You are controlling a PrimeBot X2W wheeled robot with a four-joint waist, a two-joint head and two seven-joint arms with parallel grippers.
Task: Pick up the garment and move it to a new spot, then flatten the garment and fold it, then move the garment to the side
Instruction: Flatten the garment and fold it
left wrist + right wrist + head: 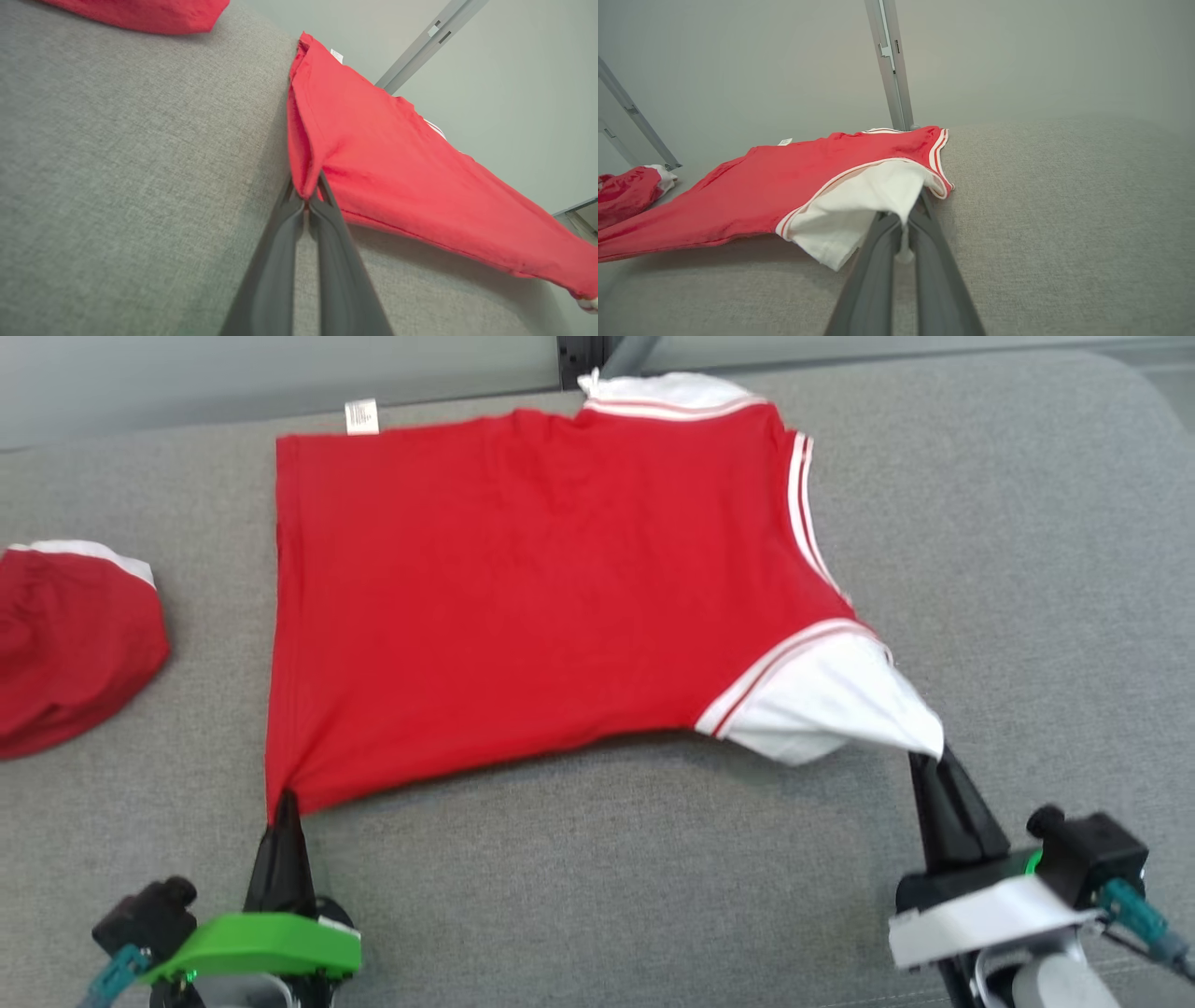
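The garment (523,607) is a red T-shirt with white, red-striped sleeves, spread across the grey cushion. Its near edge is lifted off the surface and stretched between both grippers. My left gripper (285,801) is shut on the garment's near left hem corner; the left wrist view shows the red cloth (373,158) pinched at the fingertips (306,198). My right gripper (929,756) is shut on the tip of the white sleeve (831,695), seen in the right wrist view as the white sleeve (859,205) held in the gripper (903,219). A white label (361,416) sticks out at the far hem.
A second red garment with white trim (65,644) lies bunched at the left edge of the grey cushion (1027,569). A pale wall with a metal post (889,65) rises behind the cushion's far edge.
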